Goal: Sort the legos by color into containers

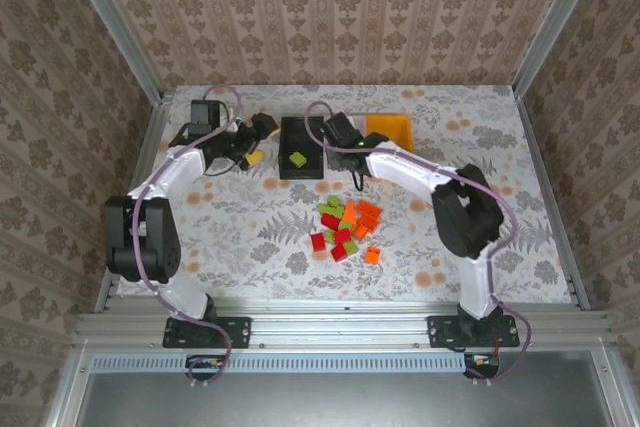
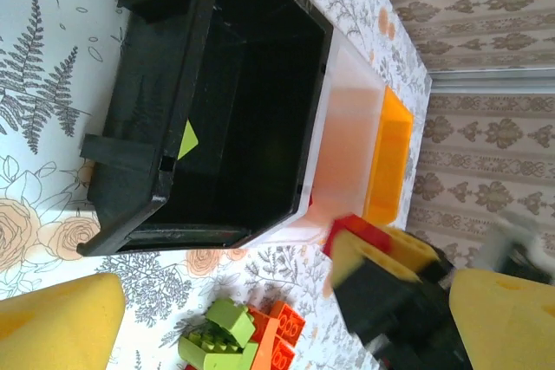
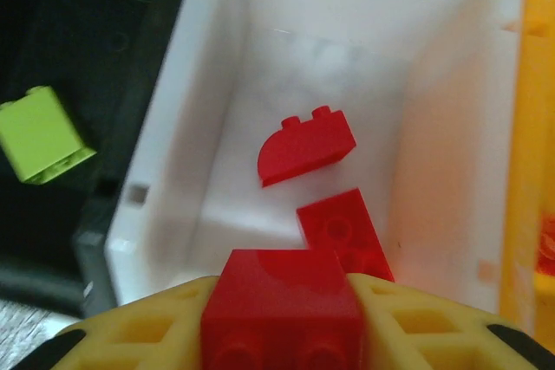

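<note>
Lego (image 3: pixel 282 296) in R tool (image 3: pixel 282 328), white bin (image 3: pixel 206 119) below

Your right claw (image 1: pixel 343 139) has the black bin (image 1: pixel 300 135) just to its left, with one yellow-green block (image 1: pixel 298 159) lying inside. The orange-yellow bin (image 1: pixel 392 131) is just to the claw's right. Nearer the arm bases than the claw, a loose heap of red, orange and green blocks (image 1: pixel 346 227) lies on the flowered table (image 1: pixel 250 232). Your left claw (image 1: pixel 252 152) is just left of the black bin.
</note>
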Controlling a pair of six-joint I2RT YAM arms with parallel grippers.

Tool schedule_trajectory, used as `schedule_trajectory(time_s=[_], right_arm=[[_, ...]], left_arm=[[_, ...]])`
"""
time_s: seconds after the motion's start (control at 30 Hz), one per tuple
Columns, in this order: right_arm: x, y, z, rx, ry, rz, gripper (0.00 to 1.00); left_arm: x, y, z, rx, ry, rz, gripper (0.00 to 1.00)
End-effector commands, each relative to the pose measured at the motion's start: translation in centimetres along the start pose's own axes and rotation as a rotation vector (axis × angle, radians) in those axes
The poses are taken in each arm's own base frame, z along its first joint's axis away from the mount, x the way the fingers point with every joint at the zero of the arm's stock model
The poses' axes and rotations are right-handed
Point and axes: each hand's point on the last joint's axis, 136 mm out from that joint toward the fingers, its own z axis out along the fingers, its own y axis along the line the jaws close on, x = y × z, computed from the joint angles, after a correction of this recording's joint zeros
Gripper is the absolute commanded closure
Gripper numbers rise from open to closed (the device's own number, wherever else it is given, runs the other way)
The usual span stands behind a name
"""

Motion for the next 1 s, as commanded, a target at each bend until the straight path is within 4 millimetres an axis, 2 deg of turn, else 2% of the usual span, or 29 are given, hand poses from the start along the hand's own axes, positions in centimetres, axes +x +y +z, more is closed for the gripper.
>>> schedule_trajectory(time_s=[0.0, 0.1, 0.2, 0.27, 0.37, 0.5, 0.57, 0.63, 0.83, 0.97], right_arm=[[-1.0, -1.3, -0.4, 0.051, 0.034, -0.065, 0.49], [-2.4, -1.0, -2.1, 0.028, -0.002, -0.07, 0.41], [-3.5, -0.8, -5.7, 0.01, -0.069, -0.071, 0.41], [-2.9, -0.7, -8.1, -0.009, -0.102, -0.063, 0.41], [1.0, -1.2, -9.3, -0.054, -0.073, -0.015, 0.47], [9.1, -1.7, -8.5, -0.117, 0.075, -0.01, 0.51], [12.4, -2.0, -8.8, -0.13, 0.131, -0.011, 0.5], [15.4, -2.0, -9.3, -0.17, 0.181, 0.007, 0.48], [21.5, -1.6, -11.1, -0.209, 0.286, -0.01, 0.4], [24.4, -0.4, -12.4, -0.265, 0.333, 0.084, 0.29]], left_arm=[[0.7, -1.4, 0.1, 0.047, 0.027, 0.009, 0.02], [0.8, -1.6, 0.0, 0.052, 0.027, 0.01, 0.02], [1.2, -2.0, 0.2, 0.06, 0.035, 0.013, 0.02], [2.0, -2.4, 0.6, 0.064, 0.053, 0.025, 0.02], [4.3, -3.3, 1.9, 0.061, 0.108, 0.062, 0.02], [8.6, -4.5, 4.2, 0.047, 0.216, 0.128, 0.02], [9.7, -4.6, 4.8, 0.041, 0.245, 0.14, 0.02], [10.0, -4.7, 5.0, 0.042, 0.254, 0.136, 0.02], [9.7, -4.9, 4.5, 0.044, 0.234, 0.138, 0.02], [8.7, -4.5, 4.1, 0.039, 0.21, 0.124, 0.02]])
